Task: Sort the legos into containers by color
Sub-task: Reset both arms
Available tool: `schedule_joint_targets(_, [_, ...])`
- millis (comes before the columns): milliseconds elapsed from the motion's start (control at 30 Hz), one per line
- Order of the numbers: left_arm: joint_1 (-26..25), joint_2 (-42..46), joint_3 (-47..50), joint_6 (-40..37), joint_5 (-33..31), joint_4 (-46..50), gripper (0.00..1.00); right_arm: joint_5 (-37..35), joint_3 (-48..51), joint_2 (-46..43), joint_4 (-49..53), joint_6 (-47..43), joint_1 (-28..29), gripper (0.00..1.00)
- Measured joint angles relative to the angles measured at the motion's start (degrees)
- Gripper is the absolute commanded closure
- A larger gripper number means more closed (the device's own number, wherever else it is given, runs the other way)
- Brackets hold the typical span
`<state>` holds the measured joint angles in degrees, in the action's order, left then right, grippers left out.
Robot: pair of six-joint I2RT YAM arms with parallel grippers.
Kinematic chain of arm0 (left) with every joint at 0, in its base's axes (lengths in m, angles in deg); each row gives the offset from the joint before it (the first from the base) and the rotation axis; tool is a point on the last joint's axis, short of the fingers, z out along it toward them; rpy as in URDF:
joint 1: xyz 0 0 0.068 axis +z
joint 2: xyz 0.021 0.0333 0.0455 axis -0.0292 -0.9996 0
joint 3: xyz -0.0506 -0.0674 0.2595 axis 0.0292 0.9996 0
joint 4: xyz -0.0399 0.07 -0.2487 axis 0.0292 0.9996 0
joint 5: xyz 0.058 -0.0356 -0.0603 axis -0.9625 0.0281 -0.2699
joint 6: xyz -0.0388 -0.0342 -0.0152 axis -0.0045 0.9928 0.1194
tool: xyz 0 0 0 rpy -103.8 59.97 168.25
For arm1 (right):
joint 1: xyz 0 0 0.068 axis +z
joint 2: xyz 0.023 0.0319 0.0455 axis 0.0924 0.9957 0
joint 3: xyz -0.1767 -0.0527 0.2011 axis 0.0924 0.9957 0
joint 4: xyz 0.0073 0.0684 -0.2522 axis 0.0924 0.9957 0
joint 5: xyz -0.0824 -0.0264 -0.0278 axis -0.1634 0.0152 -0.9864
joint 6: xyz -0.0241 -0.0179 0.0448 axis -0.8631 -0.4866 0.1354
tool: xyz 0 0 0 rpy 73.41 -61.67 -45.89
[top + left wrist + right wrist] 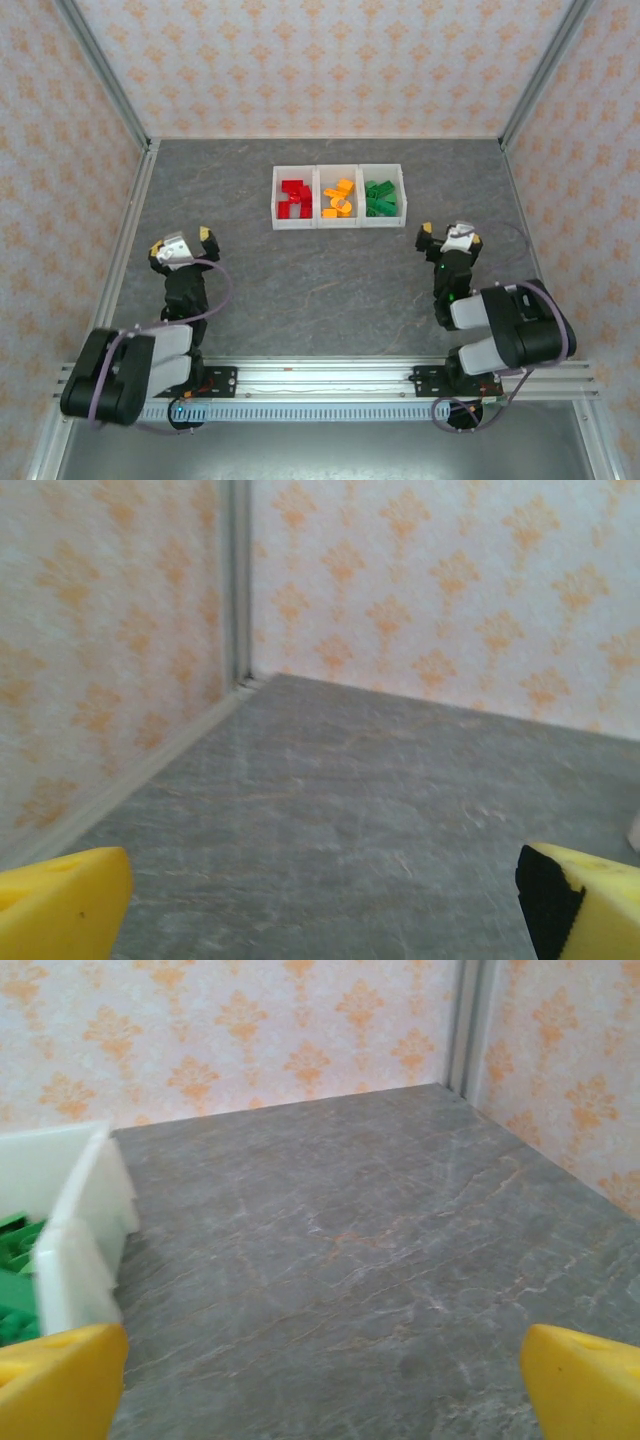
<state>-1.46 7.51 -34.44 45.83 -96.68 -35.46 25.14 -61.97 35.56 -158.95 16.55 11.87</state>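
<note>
Top view: legos (339,197), light, rigid, slick plastic by my judgement and best nipped across flat sides, all lie in the containers (338,226) at 12 o'clock on the worktop (320,285), red, orange, green from left to right; left pincer (184,242) at 9 o'clock, right pincer (448,238) at 3. Left wrist: its yellow fingers (60,905) stand wide apart, nothing held. Right wrist: fingers likewise apart, green legos at 9 o'clock; I read no brand or lettering.

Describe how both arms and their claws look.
The left arm and right arm are black with silver-grey housings; a thin purple cable loops along each. The left claw and right claw have whitish bodies and yellow fingers; one left finger shows a black patch.
</note>
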Motion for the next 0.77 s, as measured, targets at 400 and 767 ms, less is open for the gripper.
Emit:
schedule_joint_targets(400, [2.12, -15.58, -9.22, -0.20, 7.85, -5.16, 0.00, 4.63, -4.42, 2.10, 1.46, 2.54, -3.15, 0.00])
schedule_joint_targets(767, [2.01, -15.80, -9.81, 1.16, 1.44, -5.03, 0.01, 5.20, -4.44, 2.10, 2.38, 2.80, -3.15, 0.00])
